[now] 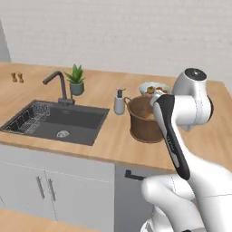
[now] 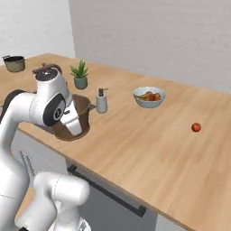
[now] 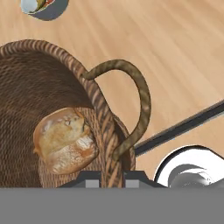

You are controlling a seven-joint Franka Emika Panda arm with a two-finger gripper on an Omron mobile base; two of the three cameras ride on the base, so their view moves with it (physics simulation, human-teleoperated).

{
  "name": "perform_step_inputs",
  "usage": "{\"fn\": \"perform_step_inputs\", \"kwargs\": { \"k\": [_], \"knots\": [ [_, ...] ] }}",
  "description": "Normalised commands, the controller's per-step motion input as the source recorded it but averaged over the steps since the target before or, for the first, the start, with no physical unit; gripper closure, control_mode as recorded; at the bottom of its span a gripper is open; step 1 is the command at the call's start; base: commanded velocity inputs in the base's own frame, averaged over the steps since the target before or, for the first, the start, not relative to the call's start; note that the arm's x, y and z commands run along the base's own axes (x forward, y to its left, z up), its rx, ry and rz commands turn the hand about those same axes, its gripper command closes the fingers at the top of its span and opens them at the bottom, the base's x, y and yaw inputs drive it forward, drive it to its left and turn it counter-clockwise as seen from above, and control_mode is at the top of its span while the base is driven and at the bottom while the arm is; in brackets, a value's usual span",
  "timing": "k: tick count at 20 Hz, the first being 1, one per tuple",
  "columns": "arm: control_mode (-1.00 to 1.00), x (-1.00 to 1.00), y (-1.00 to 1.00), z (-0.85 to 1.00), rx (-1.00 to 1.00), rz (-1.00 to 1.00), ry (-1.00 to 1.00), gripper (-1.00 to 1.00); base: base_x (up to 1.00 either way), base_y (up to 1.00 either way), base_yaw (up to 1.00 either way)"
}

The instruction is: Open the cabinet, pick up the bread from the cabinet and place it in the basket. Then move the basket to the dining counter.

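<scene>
The dark brown woven basket (image 1: pixel 139 125) (image 2: pixel 84 108) (image 3: pixel 43 83) stands on the light-wood dining counter (image 1: pixel 108 140) (image 2: pixel 149 144), right of the sink (image 1: pixel 59 122). Inside it lies the golden-brown bread (image 3: pixel 65 140), low against the wall. My gripper (image 3: pixel 113 180) reaches down at the basket's near rim, its two fingertips closed on the woven wall just beside a loop handle (image 3: pixel 142 96). In both base views my forearm covers the hand and part of the basket. White cabinets are in view below the counter.
A soap dispenser (image 1: pixel 119 102) (image 2: pixel 102 101) stands close beside the basket. Behind it are a pale fruit bowl (image 1: pixel 152 87) (image 2: pixel 149 97), a potted plant (image 1: pixel 76 79) (image 2: pixel 80 74) and the tap (image 1: pixel 59 86). A small red fruit (image 2: pixel 196 127) lies far right.
</scene>
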Motion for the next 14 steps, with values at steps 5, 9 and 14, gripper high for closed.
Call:
{"fn": "perform_step_inputs", "kwargs": {
  "k": [5,9,14],
  "knots": [
    [1.00,0.00,0.00,0.00,0.00,0.00,0.00,1.00,-0.24,-0.21,-0.77],
    [1.00,0.00,0.00,0.00,0.00,0.00,0.00,1.00,-0.21,-0.79,-0.45],
    [1.00,0.00,0.00,0.00,0.00,0.00,0.00,1.00,-0.42,-1.00,-0.19]
  ]
}}
